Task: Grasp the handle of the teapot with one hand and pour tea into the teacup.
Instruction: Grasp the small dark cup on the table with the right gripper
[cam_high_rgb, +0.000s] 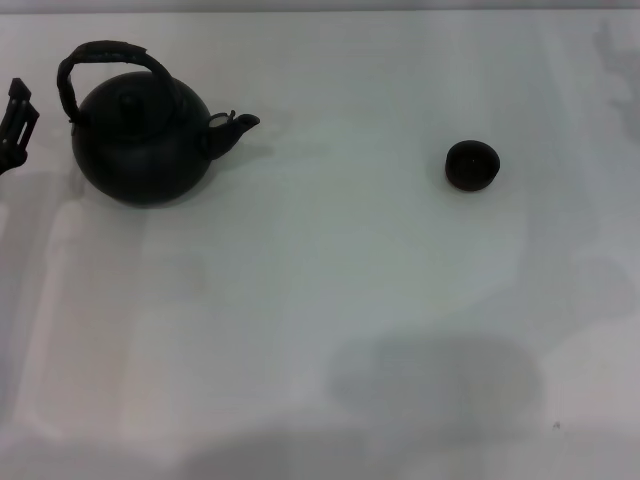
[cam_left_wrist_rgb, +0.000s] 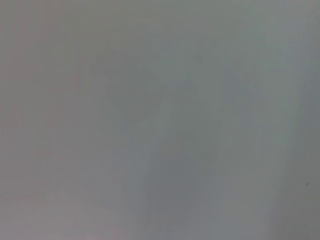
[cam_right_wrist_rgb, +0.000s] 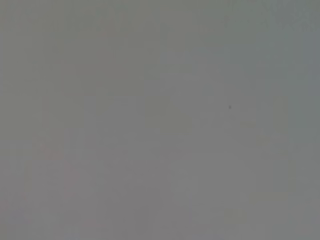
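Note:
The round matte black teapot (cam_high_rgb: 142, 145) stands on the white table (cam_high_rgb: 320, 300) at the far left in the head view, its stubby spout (cam_high_rgb: 238, 126) pointing right. Its dark arched handle (cam_high_rgb: 100, 58) rises over the knobbed lid. The small dark teacup (cam_high_rgb: 471, 165) stands far to the right of the teapot. My left gripper (cam_high_rgb: 15, 125) shows as a dark part at the left edge, just left of the teapot and apart from it. My right gripper is out of view. Both wrist views show only bare grey surface.
A wide stretch of bare white table lies between teapot and cup and toward the front edge. Soft shadows fall on the front part of the table.

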